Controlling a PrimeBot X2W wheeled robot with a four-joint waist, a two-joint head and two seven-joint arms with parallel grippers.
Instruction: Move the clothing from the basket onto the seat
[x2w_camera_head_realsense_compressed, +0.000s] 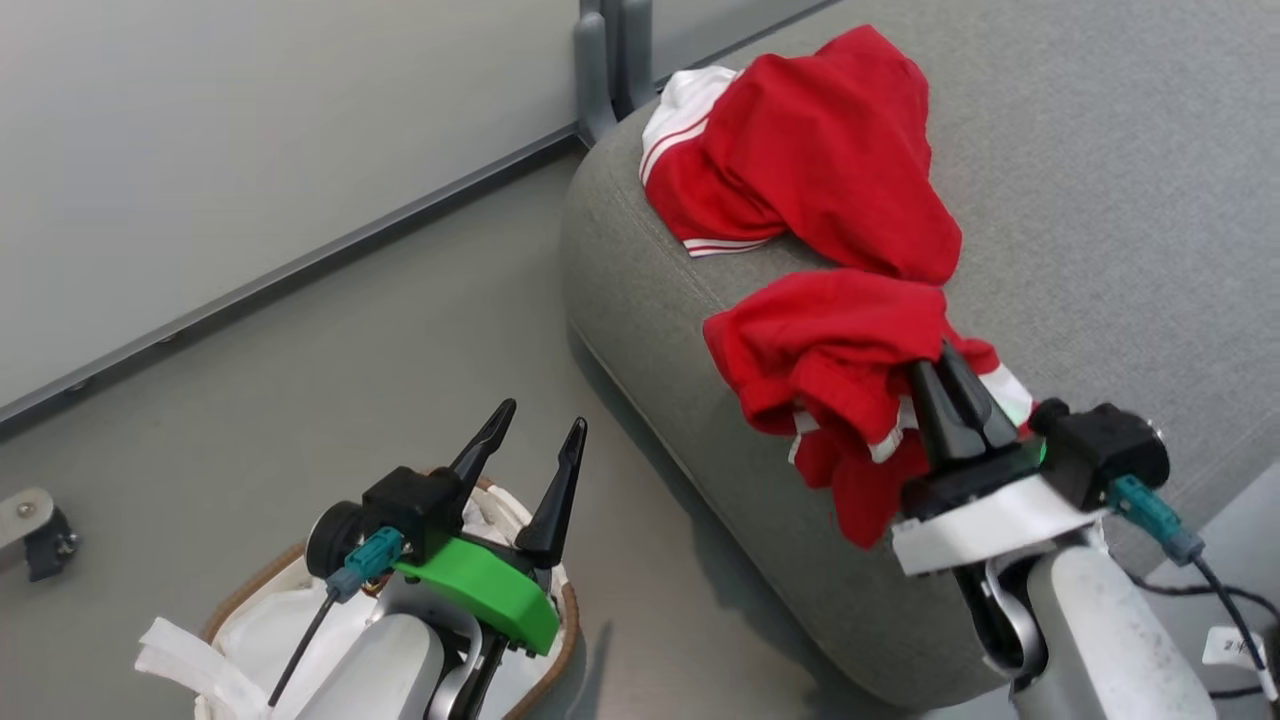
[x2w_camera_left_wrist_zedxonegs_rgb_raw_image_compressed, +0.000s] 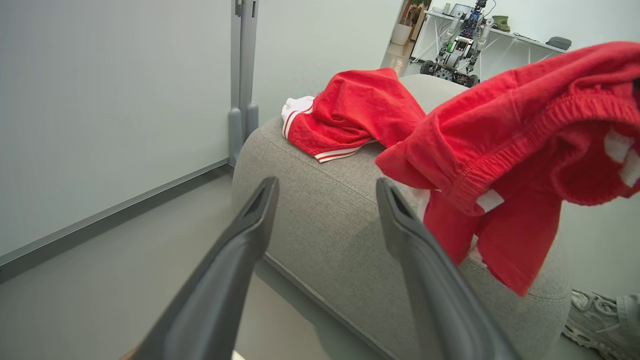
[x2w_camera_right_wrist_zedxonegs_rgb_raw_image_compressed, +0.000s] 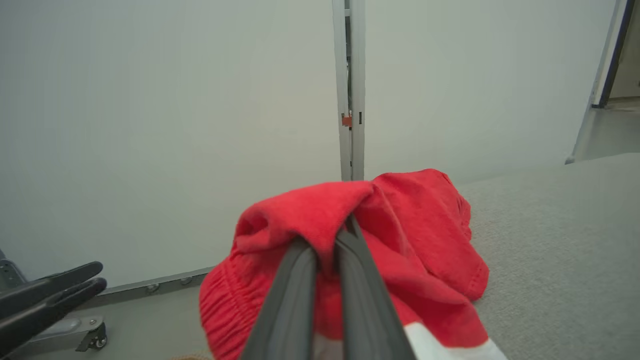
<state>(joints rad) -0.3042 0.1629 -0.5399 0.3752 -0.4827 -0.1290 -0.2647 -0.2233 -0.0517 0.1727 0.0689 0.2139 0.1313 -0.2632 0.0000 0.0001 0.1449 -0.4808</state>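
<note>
My right gripper (x2w_camera_head_realsense_compressed: 948, 358) is shut on a bunch of the red clothing (x2w_camera_head_realsense_compressed: 830, 350), which hangs over the rounded edge of the grey seat (x2w_camera_head_realsense_compressed: 700, 400). The right wrist view shows its fingers (x2w_camera_right_wrist_zedxonegs_rgb_raw_image_compressed: 300, 280) pinching a red fold (x2w_camera_right_wrist_zedxonegs_rgb_raw_image_compressed: 300, 210). A second red and white garment (x2w_camera_head_realsense_compressed: 810, 150) lies further back on the seat. My left gripper (x2w_camera_head_realsense_compressed: 540, 425) is open and empty above the basket (x2w_camera_head_realsense_compressed: 255, 582), whose white liner (x2w_camera_head_realsense_compressed: 290, 620) shows. In the left wrist view the held clothing (x2w_camera_left_wrist_zedxonegs_rgb_raw_image_compressed: 500, 135) hangs to the right of the open fingers (x2w_camera_left_wrist_zedxonegs_rgb_raw_image_compressed: 250, 220).
A grey partition wall with a metal post (x2w_camera_head_realsense_compressed: 600, 60) runs behind the seat. A castor bracket (x2w_camera_head_realsense_compressed: 35, 530) sits on the floor at the left. A person's shoe (x2w_camera_left_wrist_zedxonegs_rgb_raw_image_compressed: 595, 320) stands by the seat's near end. Another robot (x2w_camera_left_wrist_zedxonegs_rgb_raw_image_compressed: 457, 45) is parked in the background.
</note>
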